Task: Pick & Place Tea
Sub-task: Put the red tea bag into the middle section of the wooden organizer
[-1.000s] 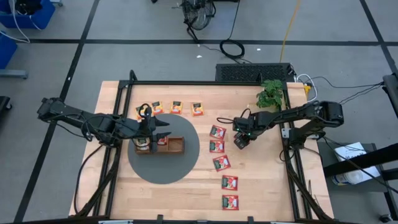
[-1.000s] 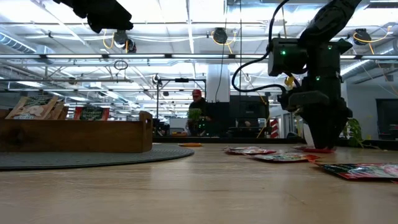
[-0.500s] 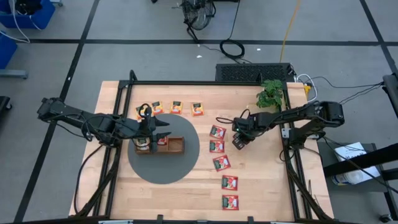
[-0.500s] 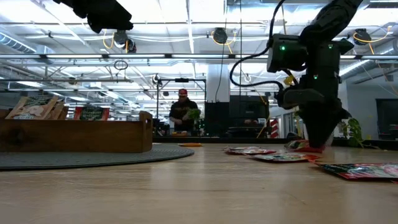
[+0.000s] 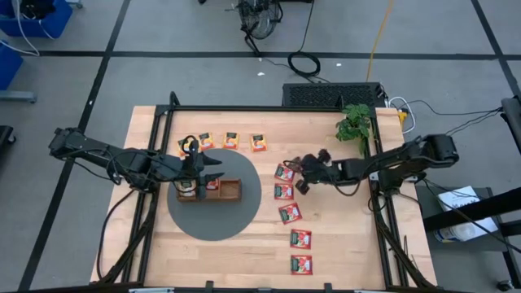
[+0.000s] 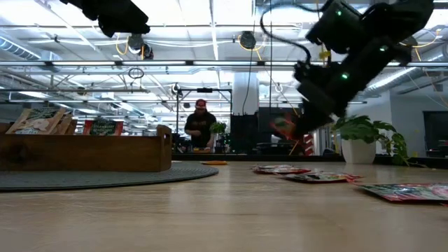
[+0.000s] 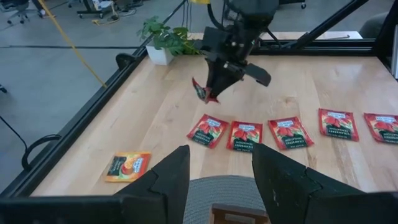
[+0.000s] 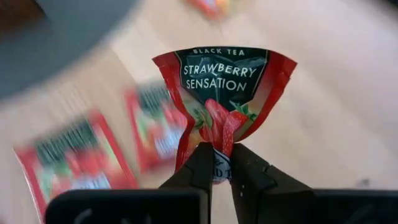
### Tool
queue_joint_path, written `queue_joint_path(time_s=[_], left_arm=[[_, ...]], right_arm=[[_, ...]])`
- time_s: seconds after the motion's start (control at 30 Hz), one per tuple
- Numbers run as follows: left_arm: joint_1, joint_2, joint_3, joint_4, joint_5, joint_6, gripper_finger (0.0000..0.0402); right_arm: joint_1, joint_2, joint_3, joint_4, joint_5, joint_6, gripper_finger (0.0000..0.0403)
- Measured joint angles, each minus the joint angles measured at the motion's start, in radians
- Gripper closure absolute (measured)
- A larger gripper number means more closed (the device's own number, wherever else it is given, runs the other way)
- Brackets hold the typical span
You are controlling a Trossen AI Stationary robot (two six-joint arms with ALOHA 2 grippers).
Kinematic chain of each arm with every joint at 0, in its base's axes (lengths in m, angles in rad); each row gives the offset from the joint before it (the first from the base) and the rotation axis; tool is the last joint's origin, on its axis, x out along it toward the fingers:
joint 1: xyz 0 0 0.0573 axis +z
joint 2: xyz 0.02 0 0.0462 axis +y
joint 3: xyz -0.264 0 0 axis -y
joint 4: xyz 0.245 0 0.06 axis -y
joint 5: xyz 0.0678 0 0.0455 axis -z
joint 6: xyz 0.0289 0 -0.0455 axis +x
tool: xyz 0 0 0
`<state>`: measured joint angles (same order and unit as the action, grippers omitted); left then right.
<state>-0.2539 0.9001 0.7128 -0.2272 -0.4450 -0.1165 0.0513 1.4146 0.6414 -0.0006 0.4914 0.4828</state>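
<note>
My right gripper (image 5: 299, 184) is shut on a red-and-green tea packet (image 8: 222, 93), held in the air just right of the far end of a row of red tea packets (image 5: 290, 212). The same packet (image 7: 203, 92) shows beyond my left fingers. Several orange tea packets (image 5: 231, 140) lie flat near the far edge. My left gripper (image 7: 216, 180) stands open, holding nothing, above the brown wooden tray (image 5: 229, 192) on a round grey mat (image 5: 244, 213). Some tea packets (image 6: 42, 120) stand in the tray. My right gripper pinches the packet's near edge (image 8: 217, 138) at its middle between the two fingers; the foil is creased and puckered there. The fingers slant downward, coming from the table's right side. The packet sticks out beyond the fingertips, printed face to the camera, lifted clear of the table.
A potted plant (image 5: 354, 123) stands at the far right corner of the table. A black frame (image 5: 269, 109) runs around the table's edges. Bare wood lies between the red row and the near edge. A person (image 6: 199, 127) stands in the room far behind the table.
My right gripper has risen from the table with the red-and-green packet and swung toward the table's left, tipping from pointing straight down to a slant. The packet, flat on the wood a second ago, now hangs clear of it.
</note>
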Motion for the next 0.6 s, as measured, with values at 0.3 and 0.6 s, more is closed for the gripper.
queue_joint_path(time_s=[0.3, 0.6], left_arm=[[0.000, 0.000, 0.001, 0.141, 0.000, 0.003, 0.0224], [0.002, 0.002, 0.000, 0.206, 0.004, -0.034, 0.0224]], right_arm=[[0.008, 0.105, 0.003, 0.391, 0.008, -0.251, 0.0383], [0.007, 0.139, 0.005, 0.613, 0.007, -0.427, 0.0383]])
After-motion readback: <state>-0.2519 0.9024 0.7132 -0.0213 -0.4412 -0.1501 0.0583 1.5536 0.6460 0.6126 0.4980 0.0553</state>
